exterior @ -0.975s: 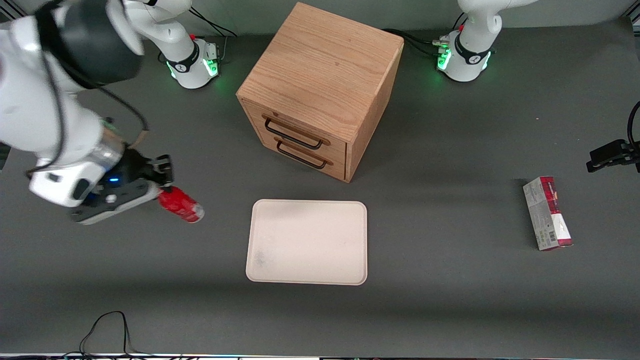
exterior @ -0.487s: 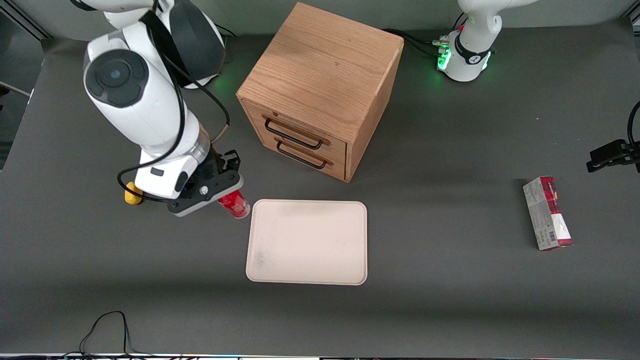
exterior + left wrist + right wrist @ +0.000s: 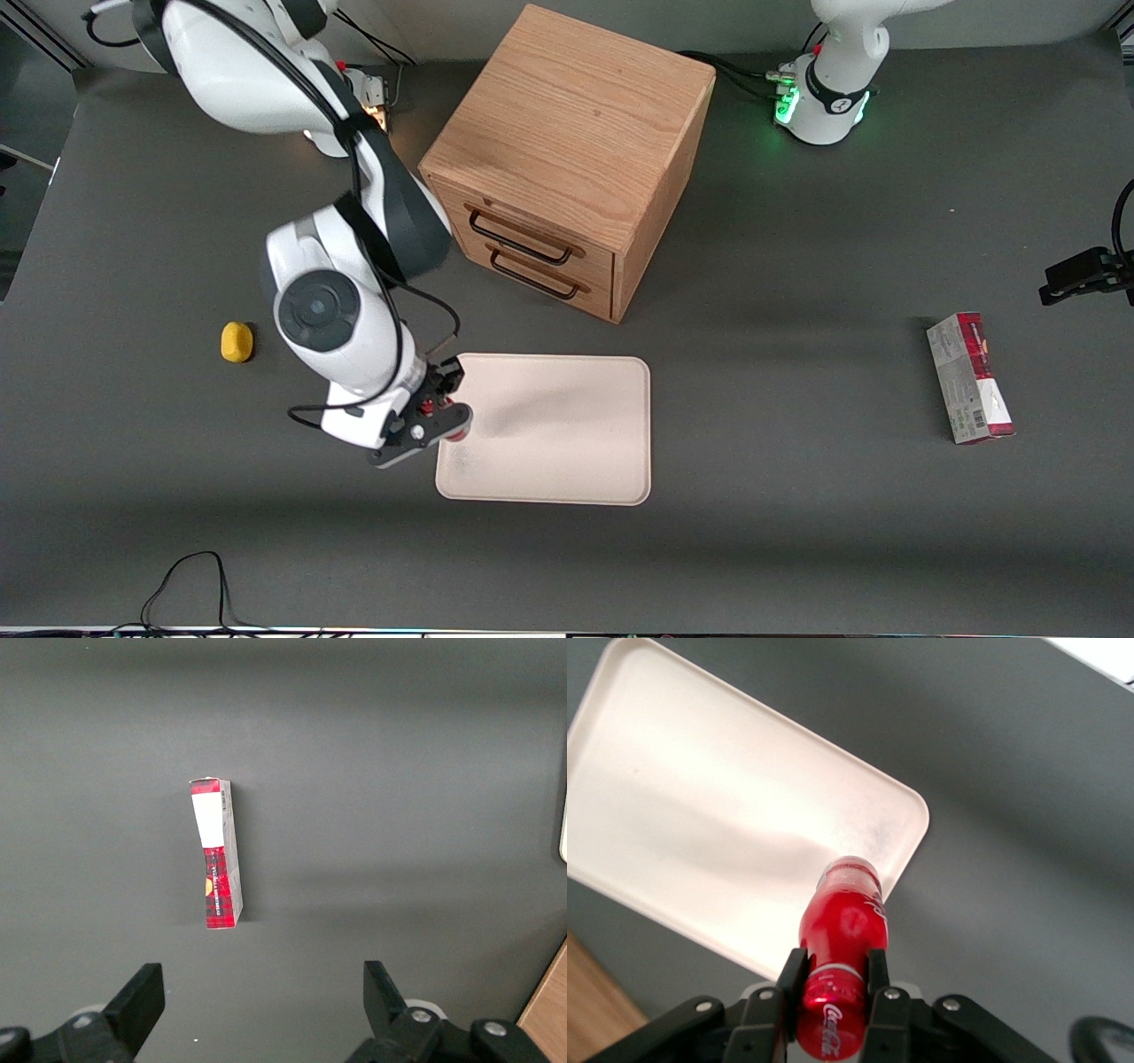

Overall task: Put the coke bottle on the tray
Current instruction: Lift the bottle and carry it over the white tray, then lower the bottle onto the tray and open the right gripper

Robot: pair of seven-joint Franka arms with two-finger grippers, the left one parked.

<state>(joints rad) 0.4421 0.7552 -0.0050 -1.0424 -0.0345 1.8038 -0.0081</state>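
Observation:
The small red coke bottle with white script sits between my black fingers, gripped near its cap, its clear base pointing down at the tray's corner. In the front view only a sliver of the coke bottle shows under my gripper, which is shut on it. The gripper hangs above the edge of the cream-white tray on the working arm's side, near the corner closest to the front camera. The tray lies bare.
A wooden two-drawer cabinet stands farther from the front camera than the tray. A yellow lump lies toward the working arm's end. A red-and-grey carton lies toward the parked arm's end, and that carton also shows in the left wrist view.
My gripper has carried the bottle from the working arm's end of the table toward the tray and nearer the front camera, now over the tray's edge. The yellow lump became visible.

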